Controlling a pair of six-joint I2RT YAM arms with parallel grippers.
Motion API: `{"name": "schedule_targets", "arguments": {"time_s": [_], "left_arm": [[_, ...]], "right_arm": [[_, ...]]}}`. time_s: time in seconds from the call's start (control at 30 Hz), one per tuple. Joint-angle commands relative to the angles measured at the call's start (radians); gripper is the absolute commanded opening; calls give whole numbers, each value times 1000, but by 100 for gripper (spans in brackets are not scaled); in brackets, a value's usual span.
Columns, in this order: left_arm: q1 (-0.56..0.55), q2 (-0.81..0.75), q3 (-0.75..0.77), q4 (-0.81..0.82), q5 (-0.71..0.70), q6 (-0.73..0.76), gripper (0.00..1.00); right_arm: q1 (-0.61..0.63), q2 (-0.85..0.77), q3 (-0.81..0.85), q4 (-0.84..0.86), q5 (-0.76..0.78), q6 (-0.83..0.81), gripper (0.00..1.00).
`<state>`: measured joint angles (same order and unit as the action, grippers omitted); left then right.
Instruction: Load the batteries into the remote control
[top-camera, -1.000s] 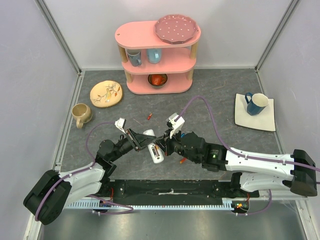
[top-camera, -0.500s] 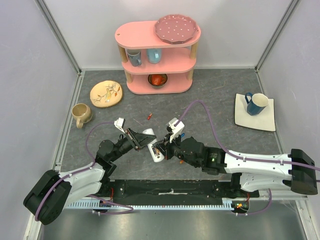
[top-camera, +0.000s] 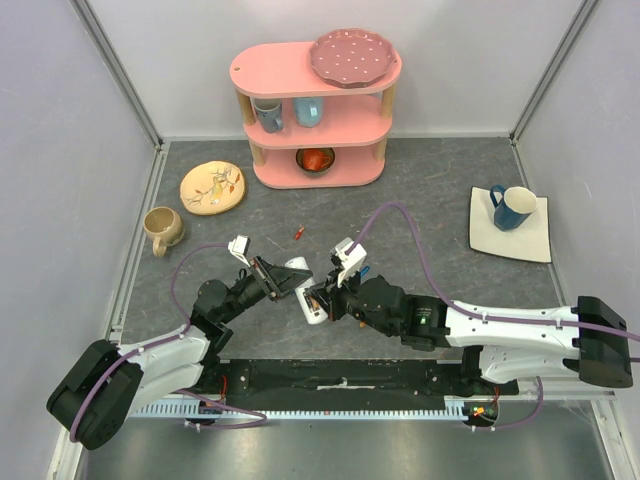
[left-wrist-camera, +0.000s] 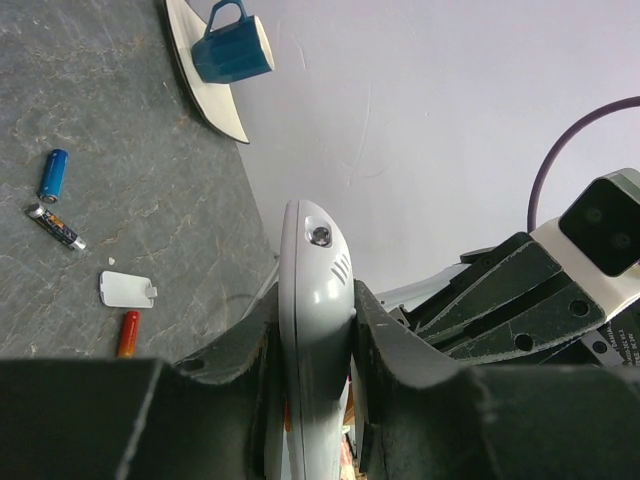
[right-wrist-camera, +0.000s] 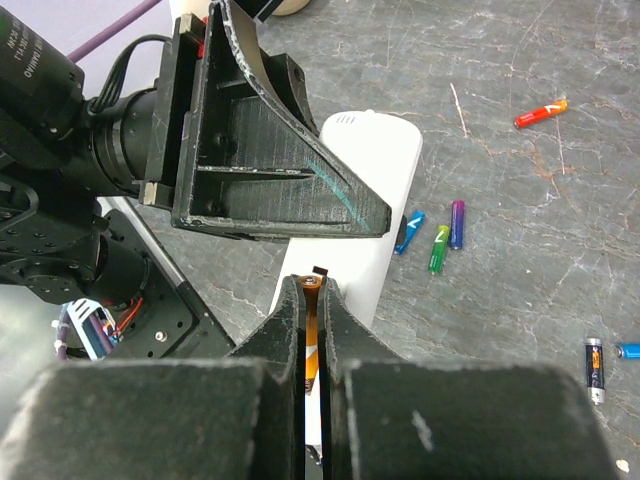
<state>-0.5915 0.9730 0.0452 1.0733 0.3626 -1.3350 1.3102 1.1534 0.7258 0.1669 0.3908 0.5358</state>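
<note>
Right gripper brought battery over remote control.

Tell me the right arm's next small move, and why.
Probably ease the right pincer down, seating the orange battery in the white remote control. That pincer is shut empty against the battery, its tip poised right over the remote, which the left pincer clamps steady. The bay itself is partly hidden.
</note>
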Motion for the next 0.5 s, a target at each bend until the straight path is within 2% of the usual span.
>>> {"name": "schedule_targets", "arguments": {"time_s": [0.0, 0.47], "left_arm": [[-4, -13, -4, 66, -24, -9, 2], [-4, -34, -1, 73, -50, 13, 2]], "right_arm": [[6, 15, 0, 2, 25, 21, 0], [11, 40, 20, -87, 57, 122, 0]]}}
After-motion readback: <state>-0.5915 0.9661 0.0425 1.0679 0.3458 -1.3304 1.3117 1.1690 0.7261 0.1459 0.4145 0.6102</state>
